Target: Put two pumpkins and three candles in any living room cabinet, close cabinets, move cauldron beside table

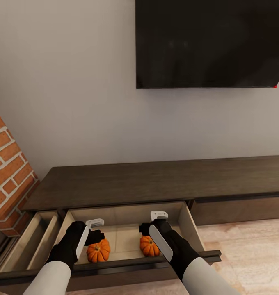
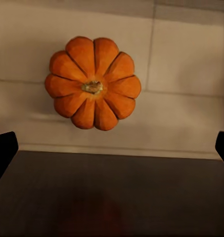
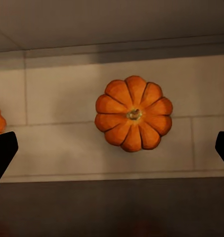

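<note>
Across the lower half of the head view, the long dark cabinet (image 1: 156, 180) is being shown against a pale wall, with a black screen (image 1: 209, 41) mounted at upper right and brick (image 1: 8, 172) at the left edge. At bottom centre, a wide beige-lined drawer (image 1: 188, 223) is being held pulled out, and a narrower one (image 1: 37, 235) is standing open at its left. Inside the wide drawer, the left pumpkin (image 1: 98, 251) and the right pumpkin (image 1: 149, 246) are being kept apart on the floor. Above each, the left gripper (image 1: 94, 235) and the right gripper (image 1: 147, 228) are being held released, fingertips spread wide at the edges of the wrist views, grasping nothing.
</note>
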You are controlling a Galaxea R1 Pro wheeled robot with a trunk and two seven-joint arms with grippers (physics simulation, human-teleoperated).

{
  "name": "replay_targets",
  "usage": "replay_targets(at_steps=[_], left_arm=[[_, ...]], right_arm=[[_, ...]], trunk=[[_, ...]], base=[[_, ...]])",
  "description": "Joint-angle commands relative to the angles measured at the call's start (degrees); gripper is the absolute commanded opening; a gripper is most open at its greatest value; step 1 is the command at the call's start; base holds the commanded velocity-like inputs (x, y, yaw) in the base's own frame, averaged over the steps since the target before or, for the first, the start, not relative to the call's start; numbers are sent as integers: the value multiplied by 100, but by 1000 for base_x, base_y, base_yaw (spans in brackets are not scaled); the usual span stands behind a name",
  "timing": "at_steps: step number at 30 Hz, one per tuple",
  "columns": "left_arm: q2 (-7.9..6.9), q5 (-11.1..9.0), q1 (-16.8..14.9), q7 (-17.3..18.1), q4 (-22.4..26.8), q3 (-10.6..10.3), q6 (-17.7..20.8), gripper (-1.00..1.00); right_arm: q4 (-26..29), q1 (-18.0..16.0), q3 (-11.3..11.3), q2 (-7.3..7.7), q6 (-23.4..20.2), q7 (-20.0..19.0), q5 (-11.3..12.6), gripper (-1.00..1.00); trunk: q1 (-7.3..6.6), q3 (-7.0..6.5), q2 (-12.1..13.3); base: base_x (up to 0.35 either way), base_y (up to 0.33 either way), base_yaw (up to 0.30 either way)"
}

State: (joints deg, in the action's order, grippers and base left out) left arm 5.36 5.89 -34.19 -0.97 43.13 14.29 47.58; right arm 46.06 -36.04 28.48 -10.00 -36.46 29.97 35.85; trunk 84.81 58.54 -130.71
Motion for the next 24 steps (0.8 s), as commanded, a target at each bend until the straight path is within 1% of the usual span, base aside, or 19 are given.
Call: replay_targets(at_steps=[1, 11, 17, 24], left_arm=[[0, 0, 0, 0, 1, 1, 2, 100], [0, 0, 0, 0, 2, 4, 23, 100], [-5, -7, 0, 4, 2, 9, 23, 100], [-10, -8, -8, 9, 7, 12, 109, 100]], right_arm=[[0, 0, 0, 0, 3, 0, 1, 100], [0, 0, 0, 0, 1, 0, 10, 100], [0, 0, 0, 0, -1, 0, 10, 100], [-2, 0, 0, 0, 3, 0, 10, 100]], trunk=[[-22, -18, 42], [-242, -198, 443], [-374, -306, 683], [-528, -431, 964]], base=[[0, 0, 0], [-1, 0, 0], [-183, 0, 0], [-36, 0, 0]])
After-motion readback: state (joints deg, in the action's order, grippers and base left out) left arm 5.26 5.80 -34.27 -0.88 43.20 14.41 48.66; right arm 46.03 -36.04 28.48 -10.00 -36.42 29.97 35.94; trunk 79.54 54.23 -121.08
